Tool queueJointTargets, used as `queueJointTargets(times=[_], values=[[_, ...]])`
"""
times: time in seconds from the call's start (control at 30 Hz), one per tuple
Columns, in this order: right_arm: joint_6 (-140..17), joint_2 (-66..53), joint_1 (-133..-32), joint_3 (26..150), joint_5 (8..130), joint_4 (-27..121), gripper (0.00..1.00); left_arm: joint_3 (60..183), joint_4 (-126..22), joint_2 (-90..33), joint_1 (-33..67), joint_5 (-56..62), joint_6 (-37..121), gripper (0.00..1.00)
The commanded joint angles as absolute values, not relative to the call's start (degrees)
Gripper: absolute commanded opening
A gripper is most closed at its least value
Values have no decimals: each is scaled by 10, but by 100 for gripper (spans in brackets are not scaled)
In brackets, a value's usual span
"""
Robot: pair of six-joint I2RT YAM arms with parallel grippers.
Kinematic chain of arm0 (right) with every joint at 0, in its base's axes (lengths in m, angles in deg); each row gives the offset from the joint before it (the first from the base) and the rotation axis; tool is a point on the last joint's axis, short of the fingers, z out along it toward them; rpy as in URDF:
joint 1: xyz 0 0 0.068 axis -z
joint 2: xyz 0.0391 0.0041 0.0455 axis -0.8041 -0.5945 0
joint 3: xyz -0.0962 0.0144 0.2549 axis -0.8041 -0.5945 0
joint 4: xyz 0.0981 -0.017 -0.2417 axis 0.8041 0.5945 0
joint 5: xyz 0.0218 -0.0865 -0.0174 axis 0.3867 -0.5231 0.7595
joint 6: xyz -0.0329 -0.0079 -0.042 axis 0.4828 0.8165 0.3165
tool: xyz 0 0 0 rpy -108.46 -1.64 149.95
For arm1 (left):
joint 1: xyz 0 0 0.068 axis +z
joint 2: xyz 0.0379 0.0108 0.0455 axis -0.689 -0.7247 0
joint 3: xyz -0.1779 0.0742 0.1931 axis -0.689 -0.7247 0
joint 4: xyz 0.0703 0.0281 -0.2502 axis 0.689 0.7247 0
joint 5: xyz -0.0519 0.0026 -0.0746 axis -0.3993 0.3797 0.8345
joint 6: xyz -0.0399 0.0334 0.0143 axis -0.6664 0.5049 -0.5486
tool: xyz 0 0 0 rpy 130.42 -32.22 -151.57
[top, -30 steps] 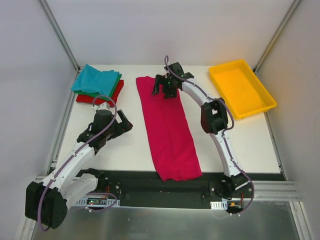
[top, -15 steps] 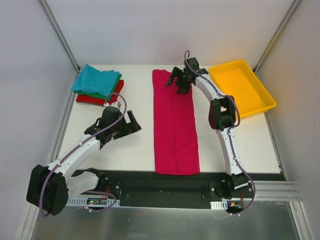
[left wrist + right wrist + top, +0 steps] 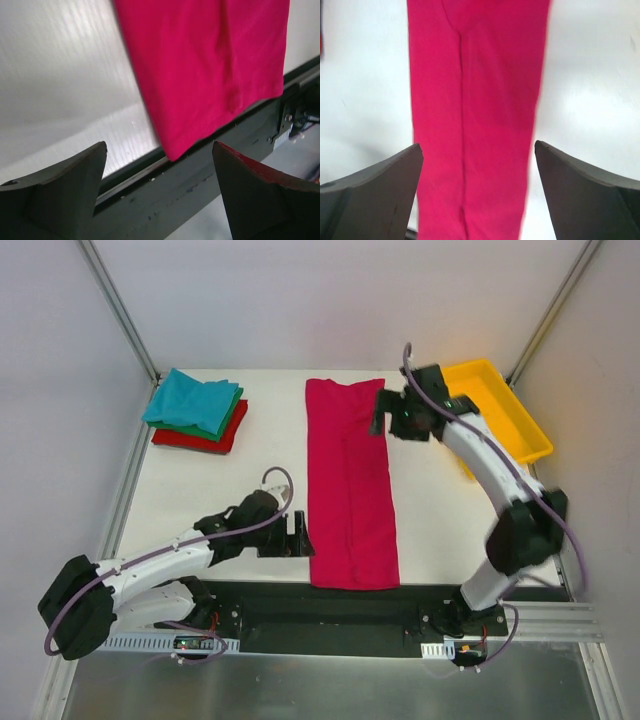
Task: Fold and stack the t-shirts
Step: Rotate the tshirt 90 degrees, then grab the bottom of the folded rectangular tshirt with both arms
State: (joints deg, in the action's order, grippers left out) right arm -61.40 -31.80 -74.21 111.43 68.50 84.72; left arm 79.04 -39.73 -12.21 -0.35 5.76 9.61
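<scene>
Magenta t-shirt (image 3: 348, 480) straightened, left fingers (image 3: 60, 195) nearer hem, right fingers (image 3: 370, 195) shifted aside

Left tool (image 3: 159, 150) spread, empty; magenta t-shirt (image 3: 205, 60) corner at table (image 3: 65, 75) edge.

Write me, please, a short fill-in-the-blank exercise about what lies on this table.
1. The top t-shirt of the folded stack is ____.
2. The magenta t-shirt lies between that stack and the ____ tray.
3. The left gripper and the right gripper are both ____, holding nothing.
Missing words: teal; yellow; open.
</scene>
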Motion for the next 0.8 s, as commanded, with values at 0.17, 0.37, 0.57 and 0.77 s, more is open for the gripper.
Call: queueJointTargets(times=[0.17, 0.37, 0.57, 0.77], values=[[-677, 157, -766, 563, 653, 743, 96, 747, -445, -119, -128, 55, 13, 70], [-745, 257, -828, 454, 738, 749, 96, 753, -468, -164, -168, 36, -7, 61], [-800, 292, -906, 399, 748, 792, 96, 772, -469, -219, -186, -4, -23, 50], [-826, 268, -941, 381, 731, 809, 97, 791, -469, -258, -187, -13, -23, 38]])
